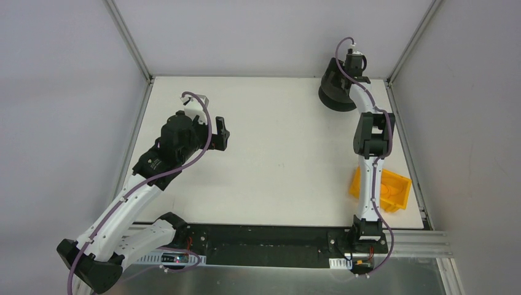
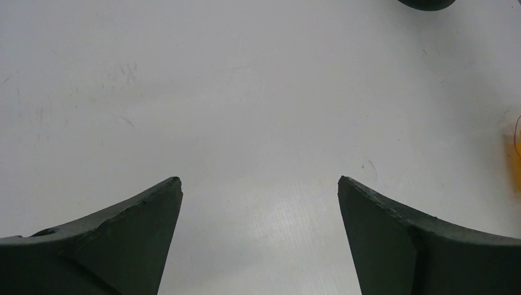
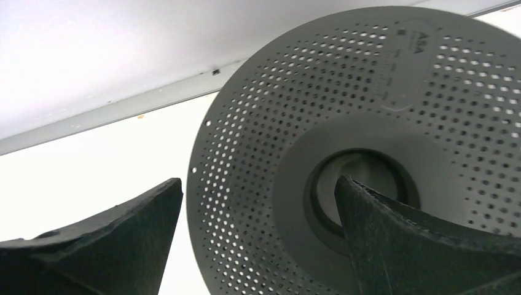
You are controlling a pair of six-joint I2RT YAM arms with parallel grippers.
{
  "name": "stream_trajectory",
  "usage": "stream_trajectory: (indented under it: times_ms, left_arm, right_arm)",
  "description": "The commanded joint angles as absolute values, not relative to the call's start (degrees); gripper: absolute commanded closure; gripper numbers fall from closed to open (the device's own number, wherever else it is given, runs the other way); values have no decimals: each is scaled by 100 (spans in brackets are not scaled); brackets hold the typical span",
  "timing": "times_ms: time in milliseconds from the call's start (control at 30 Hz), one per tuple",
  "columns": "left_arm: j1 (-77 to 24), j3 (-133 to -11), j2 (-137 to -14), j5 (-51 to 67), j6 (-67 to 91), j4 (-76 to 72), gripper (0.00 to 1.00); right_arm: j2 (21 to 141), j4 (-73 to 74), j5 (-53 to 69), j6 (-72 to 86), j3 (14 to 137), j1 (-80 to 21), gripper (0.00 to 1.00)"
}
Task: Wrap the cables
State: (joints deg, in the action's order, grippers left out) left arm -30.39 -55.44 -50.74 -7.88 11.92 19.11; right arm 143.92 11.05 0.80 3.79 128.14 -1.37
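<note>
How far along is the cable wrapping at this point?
Done: nothing visible; no wire shows on the spool. In hand: the right hand, open, is at the spool's hub in the far right corner of the table; the left hand is open and empty. Left: picking up the cable, not clearly in view, and all the wrapping.

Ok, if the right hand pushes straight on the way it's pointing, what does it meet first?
Most likely the dark grey perforated round spool flange: it fills the view ahead of the open right hand, with its centre hole slightly right of that line. How close it is stays unclear.
</note>
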Motion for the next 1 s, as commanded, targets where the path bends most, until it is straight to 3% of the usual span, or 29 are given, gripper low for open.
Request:
stream_trajectory:
  times_ms: [0,133,433,700,967]
  left_arm:
    - [-3055,-5632,-5066,-743,1037,1736,3]
    - [-3032,-5631,-5051,-764,1023,1740,3]
    - [-3024,-5585,-5126,-1070,1028,1761,3]
    - [-2971,-6031,-5762,-1257,1971,2434,9]
    - [-2900,-6107,-5886,-869,2407,2589,11]
  right_arm:
    - [14095,1376,950,642,12525,-108,2]
    - [13592,1133,1900,1079,11749,-165,6]
    - [12347,686,2279,1734,9845,-1142,12]
    - [11005,-312,2079,2632,7756,-2858,16]
    - [9837,-250,1615,3166,6854,-3748,18]
